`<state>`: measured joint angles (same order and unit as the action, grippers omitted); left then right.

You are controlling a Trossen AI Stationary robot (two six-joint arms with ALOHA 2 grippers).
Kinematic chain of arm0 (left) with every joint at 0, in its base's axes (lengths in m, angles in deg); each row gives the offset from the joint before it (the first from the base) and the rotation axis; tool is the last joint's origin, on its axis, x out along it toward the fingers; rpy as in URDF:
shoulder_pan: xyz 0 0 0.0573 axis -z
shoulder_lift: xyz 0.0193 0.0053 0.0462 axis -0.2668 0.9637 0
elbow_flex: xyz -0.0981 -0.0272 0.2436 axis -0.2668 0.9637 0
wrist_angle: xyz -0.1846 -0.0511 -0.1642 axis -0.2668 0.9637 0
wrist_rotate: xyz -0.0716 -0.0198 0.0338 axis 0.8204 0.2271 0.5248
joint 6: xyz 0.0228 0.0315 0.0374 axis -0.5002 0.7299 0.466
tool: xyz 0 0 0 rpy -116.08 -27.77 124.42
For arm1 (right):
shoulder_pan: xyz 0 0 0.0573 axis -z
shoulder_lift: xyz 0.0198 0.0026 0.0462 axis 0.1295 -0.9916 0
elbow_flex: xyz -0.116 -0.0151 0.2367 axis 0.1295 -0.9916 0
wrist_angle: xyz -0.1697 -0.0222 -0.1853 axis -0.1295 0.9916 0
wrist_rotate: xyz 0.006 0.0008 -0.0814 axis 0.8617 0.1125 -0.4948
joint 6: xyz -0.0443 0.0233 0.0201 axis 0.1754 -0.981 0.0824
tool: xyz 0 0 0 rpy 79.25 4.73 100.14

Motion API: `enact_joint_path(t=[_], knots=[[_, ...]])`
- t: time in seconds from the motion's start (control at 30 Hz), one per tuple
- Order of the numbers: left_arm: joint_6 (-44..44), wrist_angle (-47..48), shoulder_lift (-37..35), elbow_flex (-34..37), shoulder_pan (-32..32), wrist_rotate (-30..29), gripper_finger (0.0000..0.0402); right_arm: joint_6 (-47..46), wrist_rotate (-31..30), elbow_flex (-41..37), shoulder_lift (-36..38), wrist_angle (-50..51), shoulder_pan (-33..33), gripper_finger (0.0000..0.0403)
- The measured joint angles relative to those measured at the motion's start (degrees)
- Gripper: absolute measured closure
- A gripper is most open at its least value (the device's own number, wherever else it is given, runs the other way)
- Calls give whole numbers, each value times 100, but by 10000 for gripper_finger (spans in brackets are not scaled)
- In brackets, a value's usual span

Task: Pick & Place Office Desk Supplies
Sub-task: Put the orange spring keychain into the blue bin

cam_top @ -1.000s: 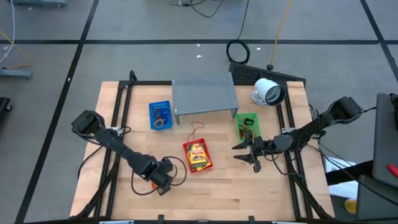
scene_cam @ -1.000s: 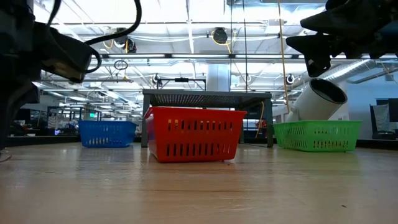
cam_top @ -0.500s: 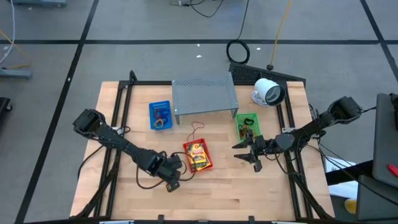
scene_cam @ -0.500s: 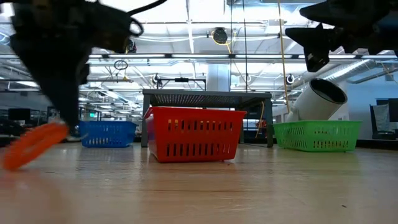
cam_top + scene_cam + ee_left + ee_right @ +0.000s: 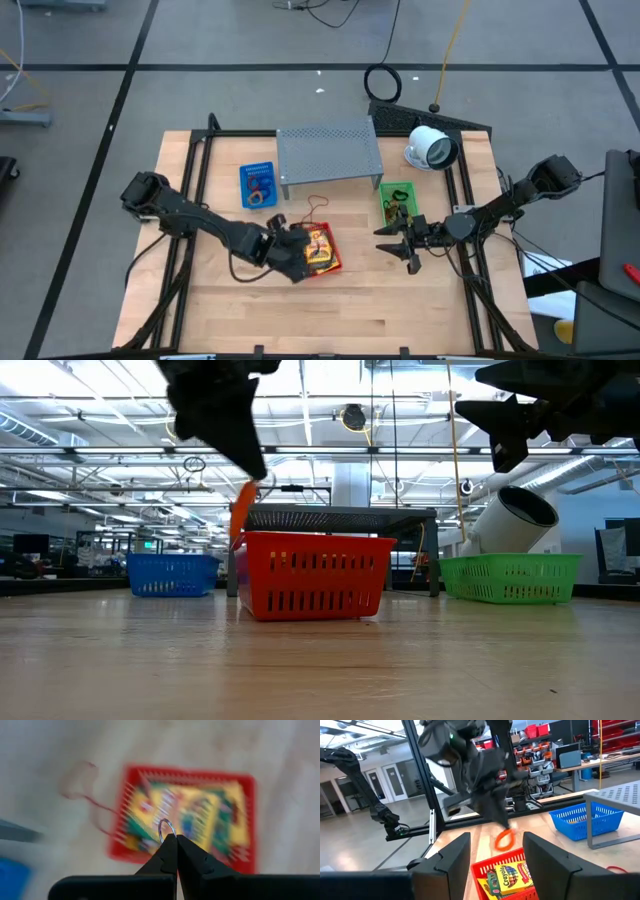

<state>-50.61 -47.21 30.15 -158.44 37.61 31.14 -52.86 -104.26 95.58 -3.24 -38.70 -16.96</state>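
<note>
One orange rubber-band loop [image 5: 504, 839] hangs from the left gripper [image 5: 291, 243], whose fingers are clamped tight on its top edge, long axis pointing down toward the red basket [image 5: 318, 251] of yellow packets [image 5: 506, 876] just beneath. Well apart, the right gripper [image 5: 410, 243] hovers with fingers spread, holding nothing.

Wooden table [image 5: 350, 310], grey metal shelf full of holes [image 5: 329, 152] near the back, white round thing with a dark hole [image 5: 431, 148] beside it, black cable loop [image 5: 383, 83] on the grey floor
</note>
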Motion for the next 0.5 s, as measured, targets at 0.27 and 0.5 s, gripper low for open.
enact_joint_path(t=[0.27,0.5], knots=[[-290,1709,0,-805,-281,-1674,400,0,0,0,0,2,0,232],[-1876,4181,0,-1051,-459,-2269,400,0,2,0,0,19,0,232]])
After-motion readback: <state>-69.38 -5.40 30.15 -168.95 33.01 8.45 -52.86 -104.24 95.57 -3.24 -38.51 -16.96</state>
